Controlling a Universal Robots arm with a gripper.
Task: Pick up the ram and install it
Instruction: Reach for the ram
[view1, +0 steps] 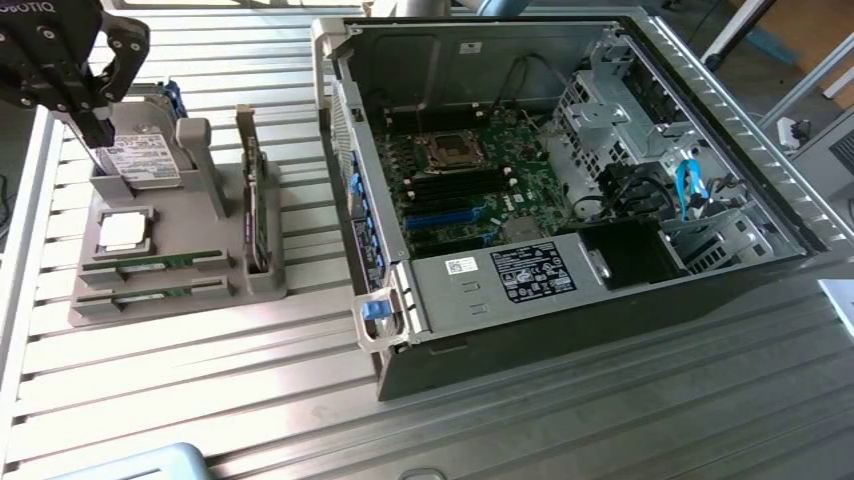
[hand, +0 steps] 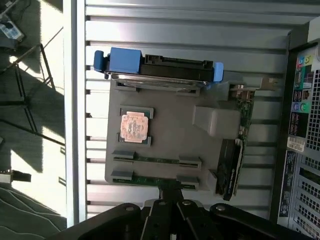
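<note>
The black robot gripper (view1: 99, 131), jaws clenched empty, hangs above the grey plastic holder (view1: 200, 300). One thin green ram stick (view1: 170, 262) and its twin (view1: 151, 293) lie slotted in that holder.

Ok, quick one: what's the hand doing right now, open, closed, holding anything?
Hand: closed, holding nothing; both ram sticks lie in the grey holder.

The holder (view1: 187, 235) is plain grey. On it, the ram sticks (view1: 180, 260) are green with dark chips, and the drive (view1: 140, 160) is silver, white-labelled, in a blue caddy (hand: 125, 60). Beside the holder, the board (view1: 467, 185) is green and the table (view1: 574, 420) is ribbed silver.
</note>
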